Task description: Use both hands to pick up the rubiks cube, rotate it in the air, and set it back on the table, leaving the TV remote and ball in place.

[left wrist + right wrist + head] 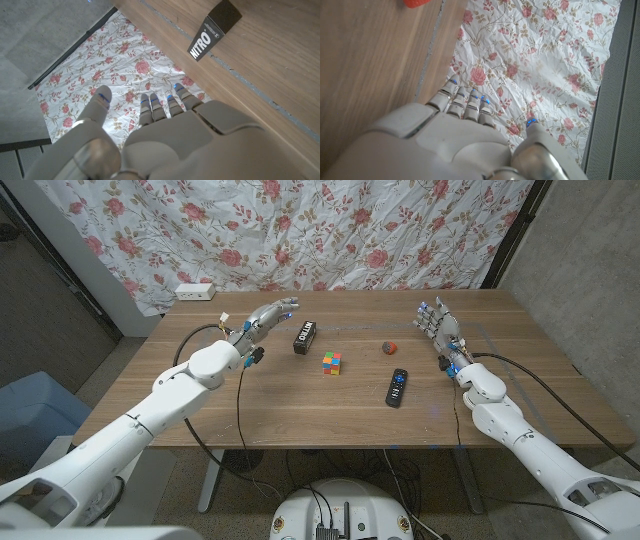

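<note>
I see the cube point(332, 363) sitting on the tabletop point(300, 415) near the middle, untouched, with my left hand point(264, 319) and right hand point(438, 326) raised well apart on either side, fingers spread and holding nothing. The remote point(397, 388) lies just right of the cube, the red ball point(390, 347) beyond it, and a black box point(305, 337) stands behind the cube to its left.

We saw even, bright light with soft shadows on the table point(250, 405); wrist views blurred the nearest hand surfaces.
</note>
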Available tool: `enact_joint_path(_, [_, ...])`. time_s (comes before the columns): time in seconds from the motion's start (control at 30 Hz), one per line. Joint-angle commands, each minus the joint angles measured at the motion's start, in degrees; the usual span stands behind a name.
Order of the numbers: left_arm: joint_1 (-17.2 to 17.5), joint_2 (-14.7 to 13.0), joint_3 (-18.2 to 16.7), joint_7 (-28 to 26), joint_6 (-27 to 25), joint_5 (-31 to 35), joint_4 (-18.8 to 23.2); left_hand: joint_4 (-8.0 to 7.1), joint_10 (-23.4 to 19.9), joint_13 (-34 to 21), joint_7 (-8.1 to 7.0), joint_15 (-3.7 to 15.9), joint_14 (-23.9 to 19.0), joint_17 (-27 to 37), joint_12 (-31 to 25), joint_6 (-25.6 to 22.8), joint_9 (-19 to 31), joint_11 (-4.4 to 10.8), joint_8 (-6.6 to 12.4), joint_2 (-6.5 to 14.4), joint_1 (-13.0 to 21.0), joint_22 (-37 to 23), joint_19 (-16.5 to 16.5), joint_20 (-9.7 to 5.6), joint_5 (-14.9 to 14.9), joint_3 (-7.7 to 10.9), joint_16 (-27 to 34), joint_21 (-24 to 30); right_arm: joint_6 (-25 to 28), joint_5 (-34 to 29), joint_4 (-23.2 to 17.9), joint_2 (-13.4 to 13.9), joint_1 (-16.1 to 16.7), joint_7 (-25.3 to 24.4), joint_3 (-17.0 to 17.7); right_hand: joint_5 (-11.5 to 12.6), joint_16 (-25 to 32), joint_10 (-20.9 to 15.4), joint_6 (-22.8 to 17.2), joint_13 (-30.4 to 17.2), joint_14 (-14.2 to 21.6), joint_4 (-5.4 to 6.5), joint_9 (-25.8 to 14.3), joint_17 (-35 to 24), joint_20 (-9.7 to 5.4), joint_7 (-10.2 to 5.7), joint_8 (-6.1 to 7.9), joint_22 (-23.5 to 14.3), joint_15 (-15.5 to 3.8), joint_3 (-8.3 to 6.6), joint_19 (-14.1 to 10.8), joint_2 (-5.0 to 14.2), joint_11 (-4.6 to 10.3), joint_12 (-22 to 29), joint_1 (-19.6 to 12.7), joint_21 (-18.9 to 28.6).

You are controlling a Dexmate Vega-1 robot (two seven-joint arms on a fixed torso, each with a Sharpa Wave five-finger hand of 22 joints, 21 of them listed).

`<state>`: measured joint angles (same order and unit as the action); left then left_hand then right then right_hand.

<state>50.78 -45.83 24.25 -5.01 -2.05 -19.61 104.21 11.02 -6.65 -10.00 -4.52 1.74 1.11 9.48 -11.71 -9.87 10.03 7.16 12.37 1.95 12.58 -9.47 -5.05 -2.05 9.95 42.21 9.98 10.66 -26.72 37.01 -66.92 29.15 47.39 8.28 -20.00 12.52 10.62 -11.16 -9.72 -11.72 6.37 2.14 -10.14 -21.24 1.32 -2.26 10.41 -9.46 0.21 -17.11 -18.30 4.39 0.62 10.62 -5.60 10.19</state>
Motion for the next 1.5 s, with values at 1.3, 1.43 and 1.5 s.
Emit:
enact_joint_path(1.3, [-19.7,-10.81,20.41,25.07,-38.33,40.54,27.59,-0.14,-1.22,-0.45,-2.88,-1.11,1.45,0.27,0.97,-1.93,0.29,0.66,0.17,-7.3,10.89,-0.15,11.29,5.6,0.83,-0.13,-0.1,-0.94,-3.78,1.97,5.2,-0.97,-0.51,3.03,1.51,0.01,0.5,-1.01,-1.78,0.37,0.66,-1.14,-0.14,1.9,0.43,-1.69,0.77,-0.13,0.11,-1.4,-0.92,0.88,0.48,0.7,-0.44,0.73])
enact_joint_path(1.43, [-22.48,-9.46,23.45,29.89,-39.56,45.67,27.19,-0.19,-0.48,-0.49,-3.14,-1.24,1.85,0.29,1.08,-0.44,0.34,0.24,-0.34,-7.79,11.79,-0.17,11.93,5.92,0.85,-0.2,0.0,-0.75,-3.61,2.1,5.22,-0.97,-0.52,3.0,1.57,-0.02,0.49,-1.12,-1.79,0.38,0.64,-1.23,-0.14,2.04,0.39,-1.78,0.74,-0.13,0.45,-1.48,-0.97,0.9,0.48,0.73,-0.48,0.74])
enact_joint_path(1.5, [-23.78,-8.76,25.12,32.22,-40.25,48.96,26.92,-0.22,-0.19,-0.5,-3.27,-1.31,1.95,0.3,1.1,0.33,0.35,0.43,-0.58,-7.98,12.17,-0.17,12.05,6.04,0.85,-0.24,0.05,-0.64,-3.63,2.24,5.45,-1.06,-0.67,3.23,1.6,-0.07,0.5,-1.13,-1.92,0.4,0.61,-1.3,-0.14,2.2,0.62,-1.78,0.76,-0.13,1.1,-1.54,-1.12,0.91,0.53,0.72,-0.47,0.77])
